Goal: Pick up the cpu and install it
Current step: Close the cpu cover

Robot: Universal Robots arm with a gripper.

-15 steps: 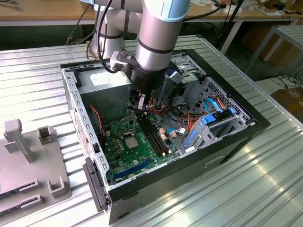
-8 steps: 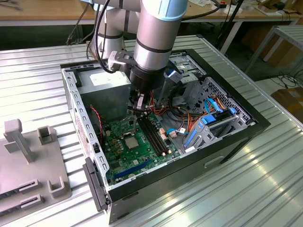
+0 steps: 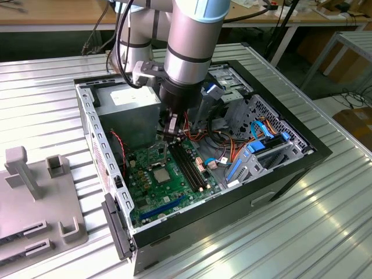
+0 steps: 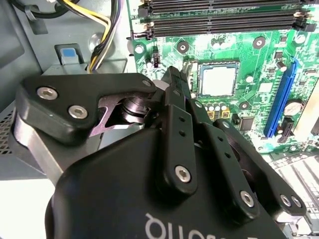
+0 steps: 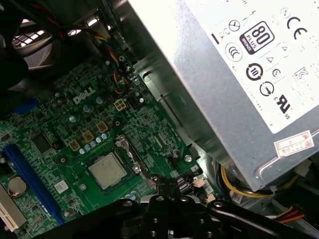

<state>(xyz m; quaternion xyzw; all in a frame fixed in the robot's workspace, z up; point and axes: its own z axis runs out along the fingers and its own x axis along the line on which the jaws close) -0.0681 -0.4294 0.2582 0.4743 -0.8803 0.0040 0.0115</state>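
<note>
Cpu (image 3: 160, 173): seated flat in its socket on the motherboard (image 3: 148, 195), silvery top facing up.
Cpu axis: square, so no long axis; edges run parallel to the socket frame.
Case (image 3: 317, 152): lies open on the ribbed table (image 3: 52, 87), holding the motherboard, power supply (image 3: 128, 110), memory slots (image 3: 189, 165) and cables.
Gripper (image 3: 172, 136): fingers pressed together, grasping nothing, hanging above the board.
Places, exterior view: cpu at 7 o'clock from the gripper; memory slots at 3 o'clock from the cpu; power supply at 11 o'clock.
</note>
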